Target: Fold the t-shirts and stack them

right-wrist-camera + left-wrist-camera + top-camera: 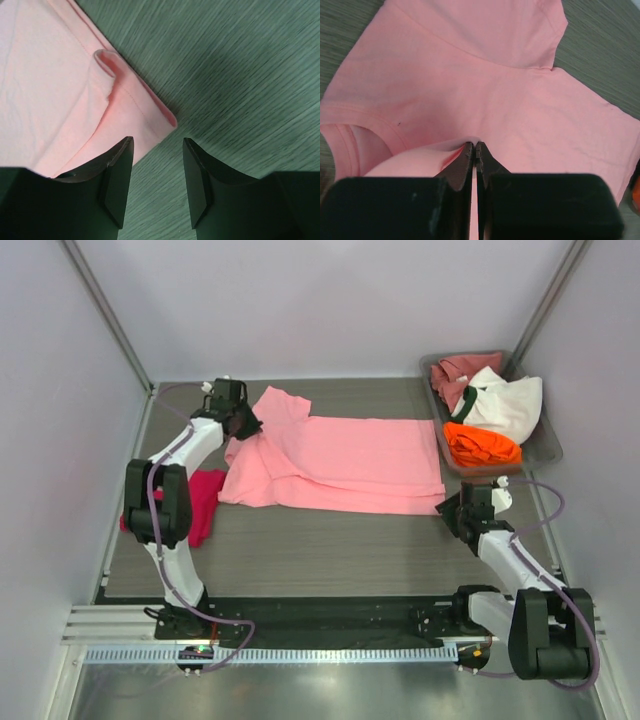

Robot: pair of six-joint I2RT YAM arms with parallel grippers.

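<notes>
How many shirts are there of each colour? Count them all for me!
Light pink shirt: 1
Magenta shirt: 1
Dusty rose shirt: 1
White shirt: 1
Orange shirt: 1
Total: 5

Both arms have white links, black joints, lilac cables, tapered black fingers.

A spread shirt lay mid-table. A folded shirt sat left of it; a heap of shirts filled a tray far right.
</notes>
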